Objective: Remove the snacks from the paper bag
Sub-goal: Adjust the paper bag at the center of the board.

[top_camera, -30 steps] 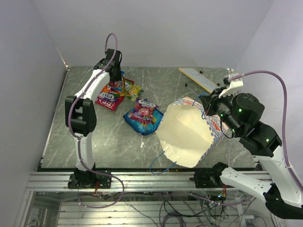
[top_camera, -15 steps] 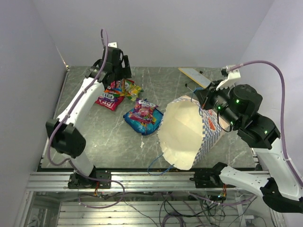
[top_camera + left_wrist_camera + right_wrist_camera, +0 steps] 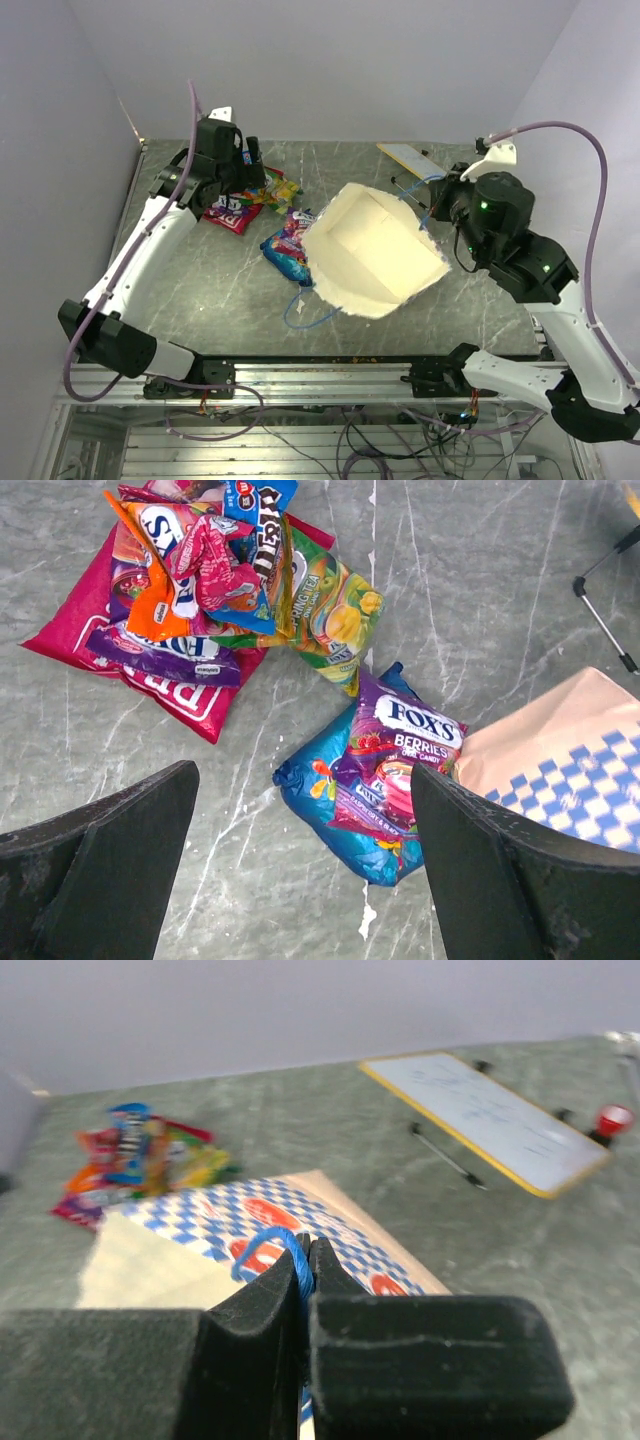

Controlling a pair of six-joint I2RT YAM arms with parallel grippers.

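Grey marbled table (image 3: 220, 290): snacks (image 3: 190, 580) heaped far left; blue packet (image 3: 283, 255) nearer centre; yellow-edged board (image 3: 418, 166) far right.

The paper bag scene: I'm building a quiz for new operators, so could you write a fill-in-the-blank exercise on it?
The right gripper is ____ on the paper bag by its blue string handle. The left gripper hangs ____ above the snacks, holding nothing. The purple Fox's packet lies on a larger packet coloured ____.
Missing words: shut; open; blue.
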